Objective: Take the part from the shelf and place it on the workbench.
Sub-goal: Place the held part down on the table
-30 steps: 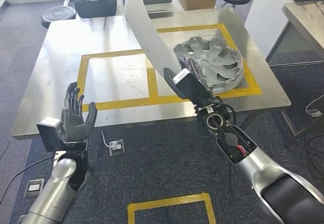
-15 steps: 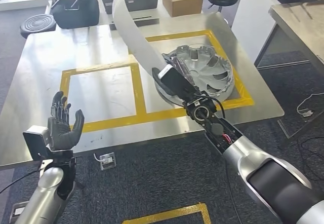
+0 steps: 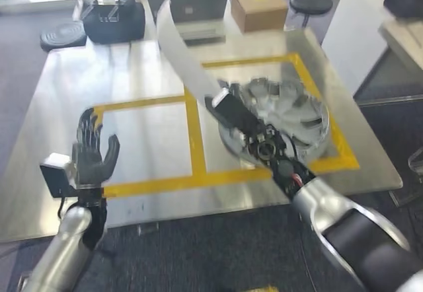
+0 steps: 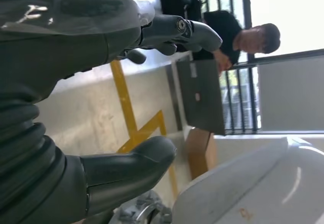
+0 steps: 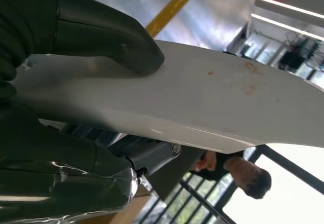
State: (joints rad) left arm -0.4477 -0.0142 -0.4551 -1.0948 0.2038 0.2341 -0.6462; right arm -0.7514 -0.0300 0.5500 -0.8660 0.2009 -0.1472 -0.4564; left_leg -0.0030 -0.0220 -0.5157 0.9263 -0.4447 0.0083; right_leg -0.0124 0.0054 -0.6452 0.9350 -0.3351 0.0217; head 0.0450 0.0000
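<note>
A: White and curved, the part [image 3: 182,51] looks like a thin, stiff panel, gripped at its lower end by the right robot hand [image 3: 234,117] above the desk [image 3: 65,87].

B: Probably light, but long; held at one end it may swing or slip. A grip nearer the middle seems safer.

A: And the left robot hand [image 3: 92,153]?

B: Fingers spread, holding nothing, near the desk's front edge.
</note>
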